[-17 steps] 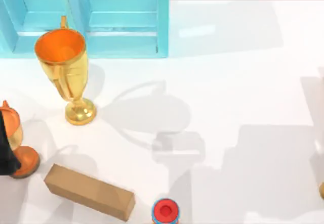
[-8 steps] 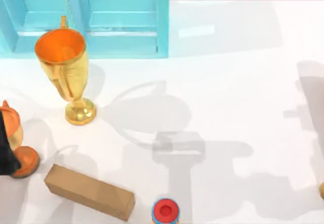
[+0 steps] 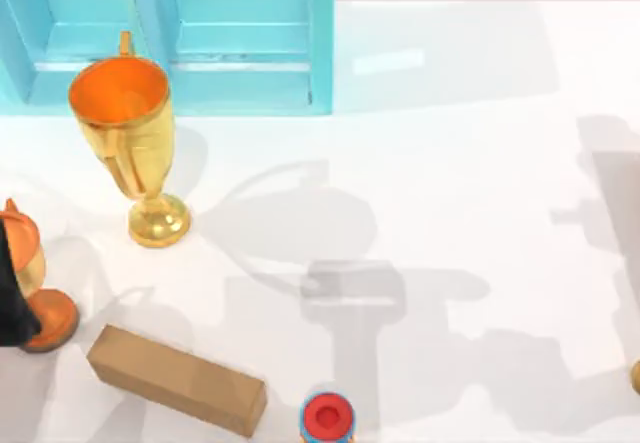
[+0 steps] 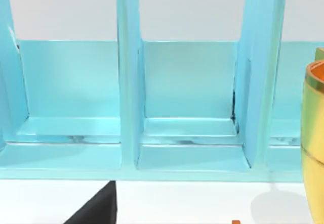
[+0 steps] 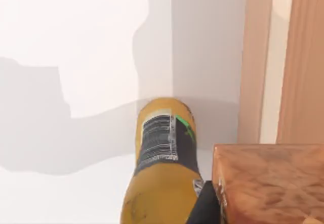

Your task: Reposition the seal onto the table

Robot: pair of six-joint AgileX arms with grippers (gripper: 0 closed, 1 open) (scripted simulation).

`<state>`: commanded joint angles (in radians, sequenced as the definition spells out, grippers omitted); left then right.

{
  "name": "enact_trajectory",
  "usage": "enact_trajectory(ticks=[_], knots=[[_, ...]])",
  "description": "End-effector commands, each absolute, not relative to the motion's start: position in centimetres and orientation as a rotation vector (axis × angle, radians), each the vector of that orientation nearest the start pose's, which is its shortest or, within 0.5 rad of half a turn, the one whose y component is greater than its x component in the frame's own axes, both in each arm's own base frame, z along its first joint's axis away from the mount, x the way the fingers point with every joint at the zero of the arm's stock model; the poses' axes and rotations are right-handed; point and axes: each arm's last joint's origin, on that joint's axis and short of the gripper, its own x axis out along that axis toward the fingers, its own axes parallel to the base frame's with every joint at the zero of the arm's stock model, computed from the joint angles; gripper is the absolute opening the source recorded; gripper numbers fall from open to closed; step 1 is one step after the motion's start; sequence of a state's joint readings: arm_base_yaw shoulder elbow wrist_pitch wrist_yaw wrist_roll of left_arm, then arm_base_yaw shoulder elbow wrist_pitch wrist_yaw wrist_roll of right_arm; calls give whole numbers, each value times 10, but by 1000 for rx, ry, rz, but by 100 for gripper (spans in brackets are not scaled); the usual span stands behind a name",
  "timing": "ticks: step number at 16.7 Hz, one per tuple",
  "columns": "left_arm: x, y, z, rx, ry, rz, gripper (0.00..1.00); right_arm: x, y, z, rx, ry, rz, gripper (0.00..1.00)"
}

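Two things lie along the near edge of the white counter: a long matte brown cardboard block, set at a slant towards the near left corner, and a round red-and-blue cap just beside its right end. A small glossy yellow shape pokes in at the right edge.

In the right wrist view a rounded yellow bottle with a grey ribbed label lies on the counter. Close beside it is a reddish-brown, wood-grained block with square corners. Whether that block is the seal cannot be told, nor can where the seal stands. The state of the right arm's jaws cannot be told either.

At the left edge the black left arm partly covers a cup with an orange top, a gold body and an orange foot. How its jaws stand cannot be told.

Farther back on the left stands a tall, shiny gold cup, upright on a round foot, its flared bowl orange inside.

Along the far edge towards the left corner is the light blue cabinet. The left wrist view shows its smooth, boxy compartments set apart by upright panels.
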<state>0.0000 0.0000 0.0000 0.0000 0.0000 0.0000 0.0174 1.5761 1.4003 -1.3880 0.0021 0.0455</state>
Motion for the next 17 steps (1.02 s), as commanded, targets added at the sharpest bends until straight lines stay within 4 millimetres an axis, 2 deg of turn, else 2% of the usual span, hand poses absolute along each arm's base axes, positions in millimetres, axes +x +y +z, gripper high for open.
enact_trajectory(ticks=[2,4,7,9,11,13,17], knots=[[106,-1,160,0,0,0,100,301,25,281,22,1538,-27,0],[106,-1,160,0,0,0,100,332,56,273,22,1509,-13,0],[106,-1,160,0,0,0,100,373,124,238,17,1513,9,0],[106,-1,160,0,0,0,100,385,167,210,14,1532,9,0],[106,-1,160,0,0,0,100,388,198,188,14,1550,-1,0],[106,-1,160,0,0,0,100,387,212,174,14,1567,-13,0],[106,-1,160,0,0,0,100,387,212,172,18,1574,-19,0]])
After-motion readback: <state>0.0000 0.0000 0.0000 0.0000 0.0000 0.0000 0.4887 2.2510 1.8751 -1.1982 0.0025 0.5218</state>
